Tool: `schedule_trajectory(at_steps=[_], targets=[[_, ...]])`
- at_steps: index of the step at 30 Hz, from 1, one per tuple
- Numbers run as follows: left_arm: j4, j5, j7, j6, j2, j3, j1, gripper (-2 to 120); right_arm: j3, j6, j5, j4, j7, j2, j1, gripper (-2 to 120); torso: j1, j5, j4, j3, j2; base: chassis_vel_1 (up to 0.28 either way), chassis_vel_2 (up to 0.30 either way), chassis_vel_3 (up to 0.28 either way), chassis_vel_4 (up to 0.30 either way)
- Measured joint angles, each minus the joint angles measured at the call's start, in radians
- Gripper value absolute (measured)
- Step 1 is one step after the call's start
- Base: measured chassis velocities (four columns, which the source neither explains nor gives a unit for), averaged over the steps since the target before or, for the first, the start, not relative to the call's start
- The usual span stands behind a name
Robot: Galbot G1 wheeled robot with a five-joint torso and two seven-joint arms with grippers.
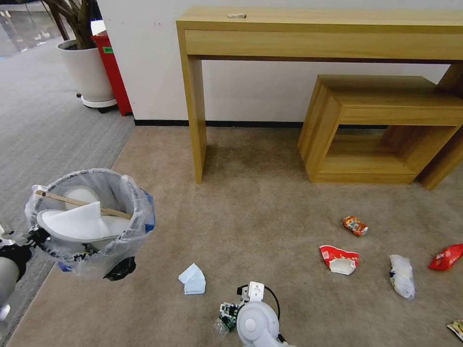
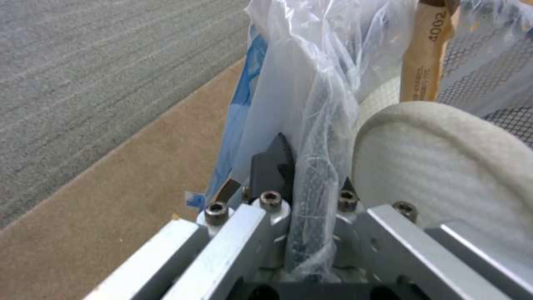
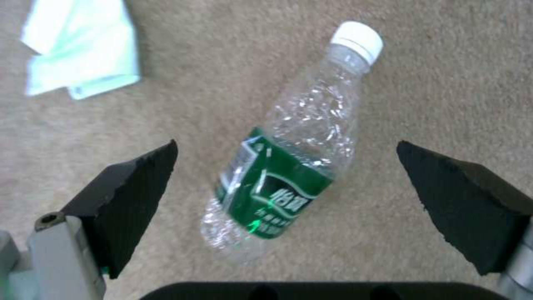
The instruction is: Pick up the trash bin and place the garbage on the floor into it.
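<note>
Now one bottle between spread right gripper fingers

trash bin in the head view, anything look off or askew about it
Yes. The trash bin hangs tilted above the floor, the left gripper shut on its bagged rim. A white slipper and a wooden stick lie across the opening rather than down inside.
</note>
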State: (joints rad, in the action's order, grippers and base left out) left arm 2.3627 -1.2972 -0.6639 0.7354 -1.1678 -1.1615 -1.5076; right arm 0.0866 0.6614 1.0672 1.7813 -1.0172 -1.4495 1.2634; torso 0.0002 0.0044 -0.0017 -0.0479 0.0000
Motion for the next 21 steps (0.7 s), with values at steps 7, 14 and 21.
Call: schedule_trajectory(at_steps=[7, 14, 21], targets=[[-0.002, 0.011, 0.004, 0.0, -0.01, 0.012, -0.002, 1, -0.019, 0.019, 0.061, 0.095, -0.015, 0.027, -0.005, 100, 0.0, -0.0034, -0.0002, 0.0, 0.0, 0.0, 0.0, 0.0, 0.0], [-0.004, 0.019, 0.004, 0.0, -0.013, 0.02, 0.001, 1, -0.046, 0.042, 0.07, 0.115, -0.022, 0.073, -0.006, 100, 0.0, -0.004, -0.0002, 0.0, 0.0, 0.0, 0.0, 0.0, 0.0], [0.001, 0.056, 0.005, 0.0, -0.027, 0.063, 0.008, 1, -0.046, 0.074, 0.021, 0.074, 0.084, 0.183, -0.086, 100, 0.0, -0.0042, -0.0003, 0.0, 0.0, 0.0, 0.0, 0.0, 0.0]])
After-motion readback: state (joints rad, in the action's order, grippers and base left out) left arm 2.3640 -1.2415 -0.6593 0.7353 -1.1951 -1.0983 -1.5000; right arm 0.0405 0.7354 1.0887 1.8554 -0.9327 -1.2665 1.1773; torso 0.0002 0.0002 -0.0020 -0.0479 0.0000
